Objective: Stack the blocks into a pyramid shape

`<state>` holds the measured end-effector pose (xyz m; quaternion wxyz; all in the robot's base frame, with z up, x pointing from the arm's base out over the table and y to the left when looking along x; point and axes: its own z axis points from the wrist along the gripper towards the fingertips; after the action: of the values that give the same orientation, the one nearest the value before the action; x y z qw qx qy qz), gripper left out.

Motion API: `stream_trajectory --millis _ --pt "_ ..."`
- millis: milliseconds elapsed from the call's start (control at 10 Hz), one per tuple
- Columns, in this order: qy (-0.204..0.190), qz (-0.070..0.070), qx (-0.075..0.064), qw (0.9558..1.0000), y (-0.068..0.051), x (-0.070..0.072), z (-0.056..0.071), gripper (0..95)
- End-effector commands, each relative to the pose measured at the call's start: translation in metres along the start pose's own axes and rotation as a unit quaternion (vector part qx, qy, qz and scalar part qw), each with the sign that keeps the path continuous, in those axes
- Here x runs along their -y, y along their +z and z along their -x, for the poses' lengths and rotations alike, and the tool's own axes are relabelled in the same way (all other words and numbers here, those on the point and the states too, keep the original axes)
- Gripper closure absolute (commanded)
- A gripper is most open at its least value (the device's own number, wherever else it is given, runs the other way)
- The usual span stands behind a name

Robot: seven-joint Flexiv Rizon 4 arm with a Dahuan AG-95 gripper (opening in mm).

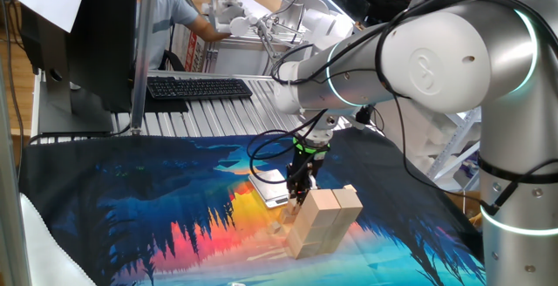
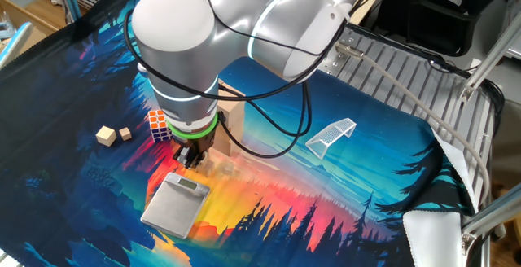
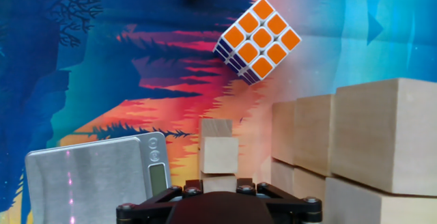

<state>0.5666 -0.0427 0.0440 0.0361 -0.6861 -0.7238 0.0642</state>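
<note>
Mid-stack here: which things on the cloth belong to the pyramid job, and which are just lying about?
Job: stacked large blocks; small blocks below the claw; two loose small cubes.

Lying about: puzzle cube; silver scale; white mesh piece.

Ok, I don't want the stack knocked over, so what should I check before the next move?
1. Gripper points down beside the stack of big blocks: ok.
2. Hold on the small block under it: cannot tell.
3. Rubik's cube apart from the stack: ok.
4. Scale apart from the small block: ok.
5. Two loose cubes brought to the stack: not ok.
</note>
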Motion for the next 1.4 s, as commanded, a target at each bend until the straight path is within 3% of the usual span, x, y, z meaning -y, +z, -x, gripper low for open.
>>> stream_trajectory --millis 100,800,900,1100,1200,1400 --pt "0.000 0.000 0.000 1.0000 0.0004 -0.0007 -0.0001 95.0" --pt "-0.001 -0.001 -0.002 1.0000 0.0022 -0.0006 0.0007 95.0" --pt "-0.002 -0.001 -0.002 1.0000 0.0021 -0.0006 0.0007 76.0" --pt "-0.001 -0.001 -0.002 1.0000 0.0021 -0.0006 0.0007 76.0" --pt "-0.001 -0.001 -0.002 1.0000 0.0020 -0.0006 0.0007 57.0" --pt "-0.003 -0.001 -0.002 1.0000 0.0020 -0.0006 0.0007 57.0"
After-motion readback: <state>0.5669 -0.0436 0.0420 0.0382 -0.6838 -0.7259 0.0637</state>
